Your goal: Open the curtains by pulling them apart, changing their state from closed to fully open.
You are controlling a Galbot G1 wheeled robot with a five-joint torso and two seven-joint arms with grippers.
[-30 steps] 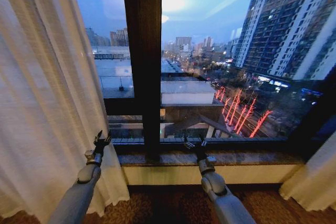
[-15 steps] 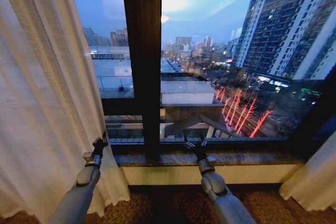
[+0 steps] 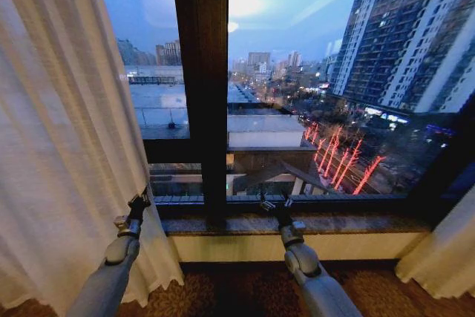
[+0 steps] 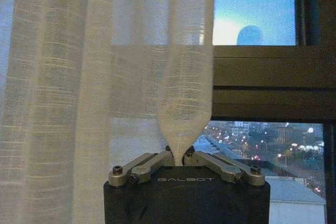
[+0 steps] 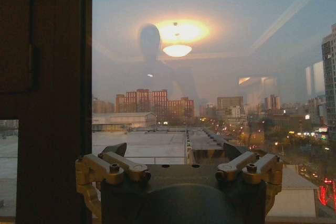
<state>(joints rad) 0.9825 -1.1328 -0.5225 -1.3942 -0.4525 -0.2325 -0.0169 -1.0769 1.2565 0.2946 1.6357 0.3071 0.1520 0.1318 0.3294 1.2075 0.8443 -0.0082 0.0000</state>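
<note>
left gripper (image 3: 138, 200): raised at the inner edge of the left curtain (image 3: 67, 146), just left of the window's dark centre post (image 3: 202, 79). Wrist view has the gripper (image 4: 182, 157) pressed together on a bunched fold of the sheer curtain (image 4: 185, 77); the fabric narrows to a point between the fingers (image 4: 149, 163) and fans out above.
right gripper (image 3: 275, 203): held up over the sill (image 3: 356, 222), just right of the centre post, apart from any fabric. In its wrist view the gripper (image 5: 178, 153) is spread wide, fingers (image 5: 119, 148) well apart, nothing between them, facing the glass.
left curtain: white, pleated, gathered on the left side of the window, hem on the carpet (image 3: 245, 287) beside the left arm.
right curtain (image 3: 445, 250): bunched at the far right edge of the head view, low corner, well apart from the right gripper.
window: glass between the two curtains uncovered, city buildings and evening sky outside.
glass: reflection of a ceiling lamp (image 5: 177, 50) in the right wrist view.
</note>
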